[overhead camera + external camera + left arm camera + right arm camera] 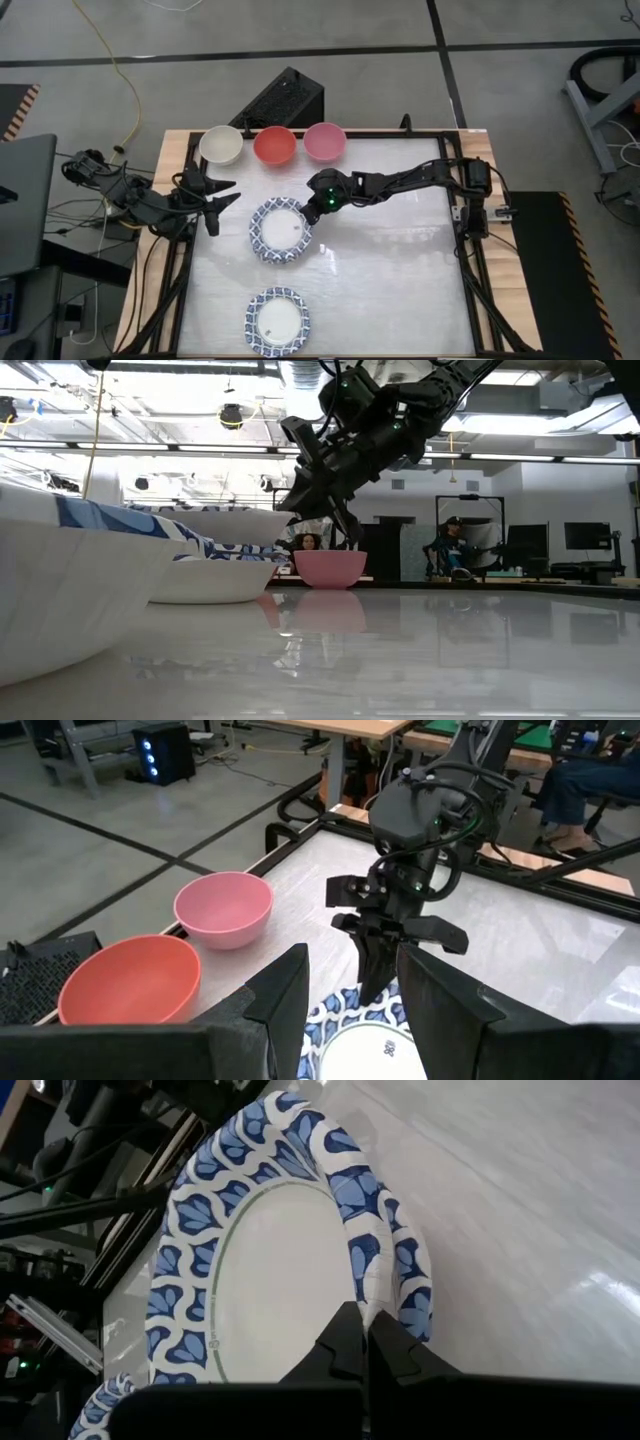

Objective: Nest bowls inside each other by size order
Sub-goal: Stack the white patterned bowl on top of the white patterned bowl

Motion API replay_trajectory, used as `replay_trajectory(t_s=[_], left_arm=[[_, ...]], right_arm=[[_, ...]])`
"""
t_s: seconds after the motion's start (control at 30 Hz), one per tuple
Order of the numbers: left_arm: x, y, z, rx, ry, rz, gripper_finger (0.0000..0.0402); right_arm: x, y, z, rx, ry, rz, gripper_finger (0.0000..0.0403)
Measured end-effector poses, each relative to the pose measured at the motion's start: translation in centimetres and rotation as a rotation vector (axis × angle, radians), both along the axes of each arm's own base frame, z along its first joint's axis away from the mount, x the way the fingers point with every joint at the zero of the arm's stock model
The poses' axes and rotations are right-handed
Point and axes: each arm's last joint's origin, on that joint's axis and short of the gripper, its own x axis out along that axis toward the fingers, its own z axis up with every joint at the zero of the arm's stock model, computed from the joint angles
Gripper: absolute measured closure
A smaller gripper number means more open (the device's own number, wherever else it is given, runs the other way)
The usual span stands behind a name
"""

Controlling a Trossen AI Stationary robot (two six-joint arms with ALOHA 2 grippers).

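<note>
Currently, item by item. My right arm: reaches in from the desk's right edge, stretched across the far half toward the middle, wrist bent down. My right claw [312, 210]: fingers pressed together, pinching the rim of the upper blue-and-white bowl [279, 231]; the wrist view shows the two dark tips closed on the patterned rim of the stacked blue-and-white dishes, at least two rims showing one inside the other.

My left arm: held up high at the desk's left edge, near the far corner, wrist pointing inward across the desk. My left claw [217, 199]: fingers spread apart, nothing between them, held well above the desk, up and to the left of the same dish without touching it that I can tell.

Bowls, by place:
- cream-white bowl [221, 145]: far edge, leftmost of a row of three.
- red bowl [274, 146]: far edge, just beside the cream one, middle of the row.
- pink bowl [324, 141]: far edge, right end of the row, standing upright.
- upper blue-and-white bowl: left of the desk's middle, under my right claw.
- lower blue-and-white bowl [277, 322]: near the desk's front edge, well apart from the upper one, untouched.

Desk [400, 290]: pale glossy top, dark frame round it.
</note>
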Motion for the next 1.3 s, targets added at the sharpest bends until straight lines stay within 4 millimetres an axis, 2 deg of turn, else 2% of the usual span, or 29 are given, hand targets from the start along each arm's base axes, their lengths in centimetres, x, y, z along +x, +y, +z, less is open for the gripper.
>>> replay_trajectory(t_s=[0.07, 0.23, 0.63, 1.3], left_arm=[[0.0, 0.0, 0.0, 0.0, 0.0, 0.0, 0.026], [0.0, 0.0, 0.0, -0.002, -0.001, -0.001, 0.026], [-0.1, 0.0, -0.3, -0.026, 0.008, 0.007, 0.026], [-0.1, 0.1, -0.4, -0.018, 0.019, 0.009, 0.026]], right_arm=[[0.0, 0.0, 0.0, 0.0, -0.002, 0.001, 0.0394], [1.0, 0.1, -1.6, 0.039, -0.024, 0.026, 0.0394], [1.3, -0.2, -1.1, 0.025, -0.009, 0.019, 0.0394], [1.1, -0.3, -1.4, -0.013, 0.035, 0.018, 0.0395]])
